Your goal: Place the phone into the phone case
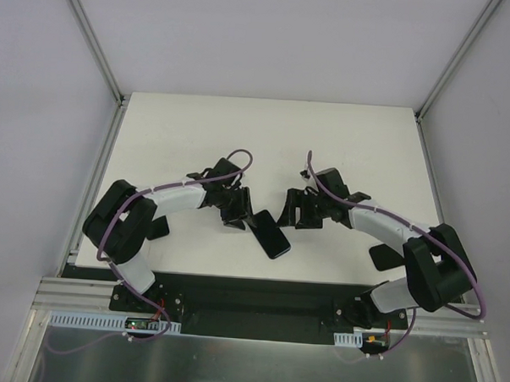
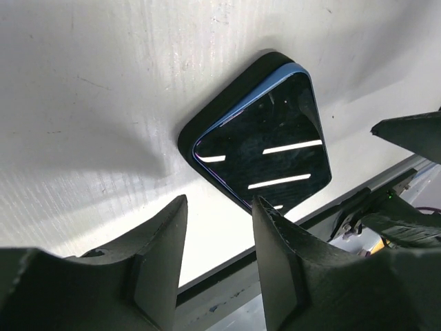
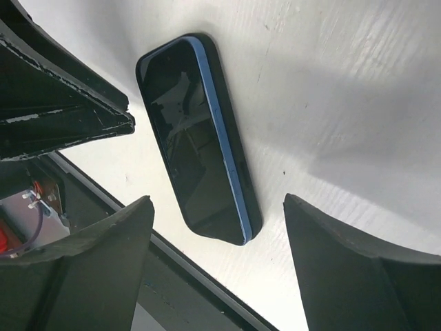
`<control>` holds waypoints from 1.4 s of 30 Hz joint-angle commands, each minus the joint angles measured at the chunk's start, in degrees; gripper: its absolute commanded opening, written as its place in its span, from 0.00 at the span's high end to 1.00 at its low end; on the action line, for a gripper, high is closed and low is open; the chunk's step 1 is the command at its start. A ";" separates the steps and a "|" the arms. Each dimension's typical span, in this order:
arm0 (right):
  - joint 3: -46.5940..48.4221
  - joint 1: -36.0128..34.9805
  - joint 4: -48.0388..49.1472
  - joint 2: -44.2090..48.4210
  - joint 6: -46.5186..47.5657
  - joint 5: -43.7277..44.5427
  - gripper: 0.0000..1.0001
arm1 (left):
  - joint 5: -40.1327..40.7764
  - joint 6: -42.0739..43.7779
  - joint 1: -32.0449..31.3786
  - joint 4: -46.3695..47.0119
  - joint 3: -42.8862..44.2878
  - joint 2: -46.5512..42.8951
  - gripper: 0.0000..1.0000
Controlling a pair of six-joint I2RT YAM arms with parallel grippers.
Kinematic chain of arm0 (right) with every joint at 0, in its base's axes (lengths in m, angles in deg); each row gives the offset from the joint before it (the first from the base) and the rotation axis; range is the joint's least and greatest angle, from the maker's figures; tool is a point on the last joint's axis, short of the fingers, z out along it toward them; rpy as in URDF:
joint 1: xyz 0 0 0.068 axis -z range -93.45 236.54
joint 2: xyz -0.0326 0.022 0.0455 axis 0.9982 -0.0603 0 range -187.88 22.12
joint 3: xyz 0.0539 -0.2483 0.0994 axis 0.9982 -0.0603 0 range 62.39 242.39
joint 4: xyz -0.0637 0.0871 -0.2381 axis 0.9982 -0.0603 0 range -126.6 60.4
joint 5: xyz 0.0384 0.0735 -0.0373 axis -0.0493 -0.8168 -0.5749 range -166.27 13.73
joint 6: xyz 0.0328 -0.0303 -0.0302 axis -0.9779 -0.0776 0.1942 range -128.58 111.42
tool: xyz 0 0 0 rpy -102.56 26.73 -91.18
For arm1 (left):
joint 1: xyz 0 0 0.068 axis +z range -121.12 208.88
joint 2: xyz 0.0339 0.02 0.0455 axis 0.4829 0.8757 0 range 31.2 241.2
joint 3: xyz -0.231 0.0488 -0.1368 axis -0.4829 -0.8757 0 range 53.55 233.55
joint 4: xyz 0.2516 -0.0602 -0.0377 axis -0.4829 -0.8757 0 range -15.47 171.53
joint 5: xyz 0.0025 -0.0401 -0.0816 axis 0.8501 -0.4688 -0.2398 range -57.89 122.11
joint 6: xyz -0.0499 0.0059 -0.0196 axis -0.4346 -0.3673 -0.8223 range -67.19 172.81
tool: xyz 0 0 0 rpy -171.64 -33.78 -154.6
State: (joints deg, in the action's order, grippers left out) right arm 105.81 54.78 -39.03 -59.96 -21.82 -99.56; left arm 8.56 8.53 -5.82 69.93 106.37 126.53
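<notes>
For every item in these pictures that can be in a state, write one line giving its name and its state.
Glossy black-screened, blue-edged phone: screen up, lying on the case, apparently not seated, blue side exposed.
Thin all-black phone case: under the phone, rim showing past one side.
Left end effector: open, empty.
Right end effector: open, empty.

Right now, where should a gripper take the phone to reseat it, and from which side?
Pinch the phone across its two long edges near mid-length, coming straight down. It lies flat, screen-up, on the case, so its faces offer no pinch. The blue edge shows above the case lip along one long side, likely giving a finger purchase.
</notes>
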 commanded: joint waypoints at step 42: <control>-4.83 3.47 29.12 -13.10 -15.68 -25.93 0.39 | -7.56 -2.75 0.33 6.59 -1.58 6.71 0.96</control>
State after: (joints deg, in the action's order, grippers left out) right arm 100.96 58.38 -15.10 -73.25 -36.51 -122.21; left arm 1.00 5.82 -4.40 76.18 106.19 133.29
